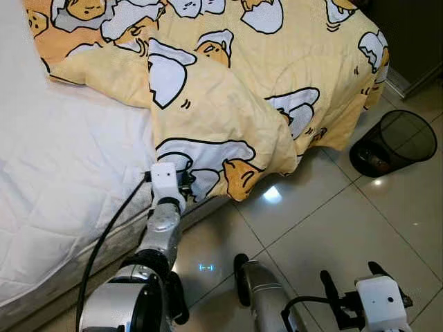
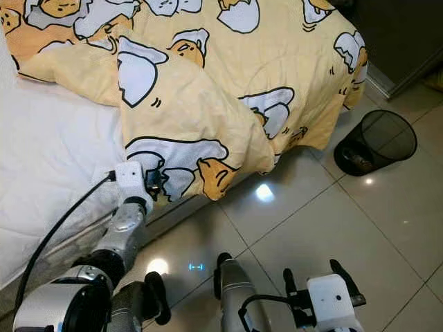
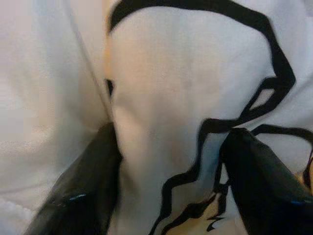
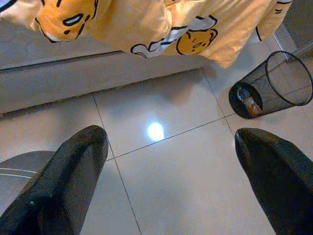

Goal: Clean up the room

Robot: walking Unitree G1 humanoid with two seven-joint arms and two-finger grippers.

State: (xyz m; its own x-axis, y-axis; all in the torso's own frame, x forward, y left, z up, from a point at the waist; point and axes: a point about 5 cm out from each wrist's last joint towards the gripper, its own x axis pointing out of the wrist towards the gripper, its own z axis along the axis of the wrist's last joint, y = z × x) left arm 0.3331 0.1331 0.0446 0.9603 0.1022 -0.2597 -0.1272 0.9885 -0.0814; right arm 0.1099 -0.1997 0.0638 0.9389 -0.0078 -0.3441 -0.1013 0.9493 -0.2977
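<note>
At the bed's near edge, yellow blanket [image 1: 228,104] with egg cartoon print, draped over the white mattress [image 1: 62,180] and spilling past its side toward the tiled floor [image 1: 325,207]. Left gripper [image 3: 168,161] pressed into the blanket's hanging fold, both black fingers [image 3: 83,191] set wide either side of a ridge of the cloth, fabric between them but not visibly pinched. Seen from the head, only the white wrist block against the fold, fingers hidden. Right gripper [image 4: 171,161] low over bare tiles beside the bed, spread wide, holding nothing. Beyond the blanket's far corner, black mesh wastebasket [image 1: 394,142] upright on the floor, well apart from the bed; through the right wrist camera, a bottle [image 4: 247,100] lying inside it. Open tile between bed edge and wastebasket.
</note>
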